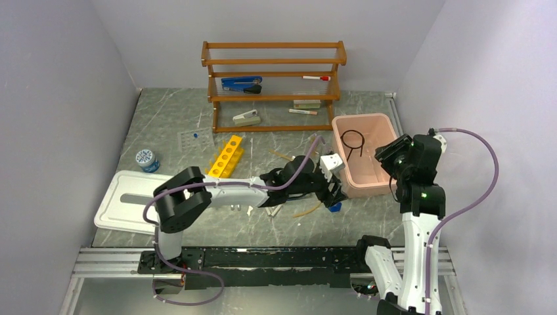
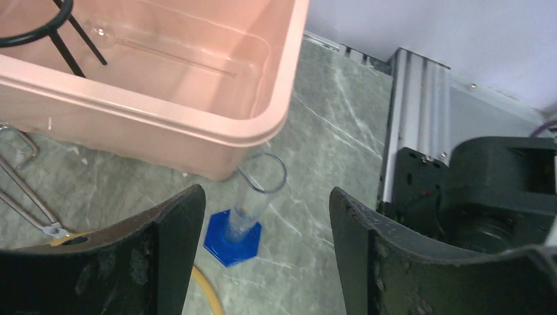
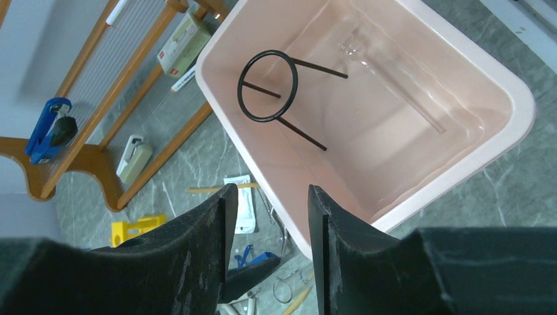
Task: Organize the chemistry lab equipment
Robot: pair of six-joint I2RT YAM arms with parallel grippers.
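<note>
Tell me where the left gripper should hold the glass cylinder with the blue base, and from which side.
Grip the glass cylinder mid-height, between its blue hexagonal base and flared lip. It stands upright close beside the pink bin, so come from the side away from the bin.

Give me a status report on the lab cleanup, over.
Left pincer open, lined up on upright measuring cylinder beside pink bin. Right pincer open, empty, over bin. Ring stand in bin. Path clear.
</note>
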